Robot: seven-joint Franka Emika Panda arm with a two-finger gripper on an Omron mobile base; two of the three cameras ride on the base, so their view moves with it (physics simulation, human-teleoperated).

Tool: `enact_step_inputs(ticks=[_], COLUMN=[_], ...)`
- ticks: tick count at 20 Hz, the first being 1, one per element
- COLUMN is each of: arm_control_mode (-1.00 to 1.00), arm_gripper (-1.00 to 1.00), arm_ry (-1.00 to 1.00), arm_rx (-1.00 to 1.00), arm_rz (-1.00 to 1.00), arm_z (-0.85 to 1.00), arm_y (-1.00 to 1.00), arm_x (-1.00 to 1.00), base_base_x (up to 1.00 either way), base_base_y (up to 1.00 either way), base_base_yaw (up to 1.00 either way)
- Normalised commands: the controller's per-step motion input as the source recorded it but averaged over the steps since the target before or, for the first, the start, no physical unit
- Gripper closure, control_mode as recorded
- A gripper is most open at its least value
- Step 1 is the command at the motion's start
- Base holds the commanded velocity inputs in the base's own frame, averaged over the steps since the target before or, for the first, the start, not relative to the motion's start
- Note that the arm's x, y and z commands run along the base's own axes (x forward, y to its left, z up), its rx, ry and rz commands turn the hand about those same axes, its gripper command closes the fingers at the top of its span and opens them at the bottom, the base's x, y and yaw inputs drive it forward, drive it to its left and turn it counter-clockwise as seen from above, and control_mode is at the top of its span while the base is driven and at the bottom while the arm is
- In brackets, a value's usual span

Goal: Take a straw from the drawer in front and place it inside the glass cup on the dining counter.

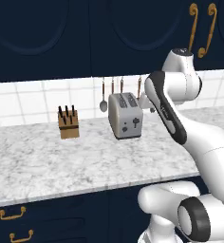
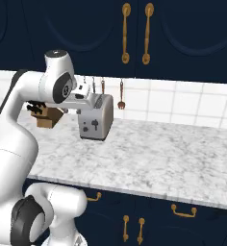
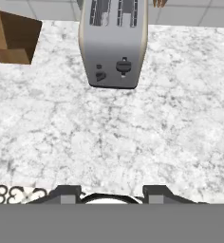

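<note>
Presently, task status: at its start, by the look of things. No straw is held, and the drawer fronts below the table edge sit flush, so opening, fetching and delivery all appear to remain.

Item 1, tool [image 3: 109, 190]: two dark tips at the bottom of the hand view, set moderately apart with nothing between them; it looks down over bare marble, well clear of every object.

Item 2, table [image 1: 85, 161]: white-grey marble worktop along the tiled wall, carrying items 3 and 4.

Item 3, toaster [image 1: 125, 115]: silver, two slots, both apparently empty; stands near the wall, under hanging utensils [image 1: 103, 102].

Item 4, knife block [image 1: 69, 123]: wooden, dark handles protruding from its top; stands apart from the toaster, to that appliance's left in the left base view.

Item 5, drawer fronts [image 1: 12, 213]: navy, small curved gold handles, below the table; all closed. Contents cannot be told. Which one holds the straw cannot be told either; the straw is presumably still inside one.

Item 6, upper cabinets [image 2: 134, 33]: navy doors, upright gold handles, closed.

Outstanding: pull drawer, lift straw, carry it to the cup.
</note>
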Motion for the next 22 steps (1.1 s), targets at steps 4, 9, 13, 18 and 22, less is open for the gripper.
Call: enact_step_inputs(ticks=[4,9,13,18,22], arm_control_mode=[1.0,1.0,1.0,1.0,1.0], arm_gripper=[-1.0,-1.0,-1.0,-1.0,-1.0], arm_ry=[0.0,0.0,0.0,0.0,0.0], arm_rx=[0.0,0.0,0.0,0.0,0.0], arm_rz=[0.0,0.0,0.0,0.0,0.0], arm_z=[0.0,0.0,0.0,0.0,0.0], arm_y=[0.0,0.0,0.0,0.0,0.0], arm_x=[-0.01,0.0,0.0,0.0,0.0], base_base_x=[-0.34,-0.83,-0.02,0.01,0.0], base_base_y=[0.04,-0.04,-0.65,-0.61,-0.62], base_base_yaw=[0.0,0.05,0.5,0.73,0.72])
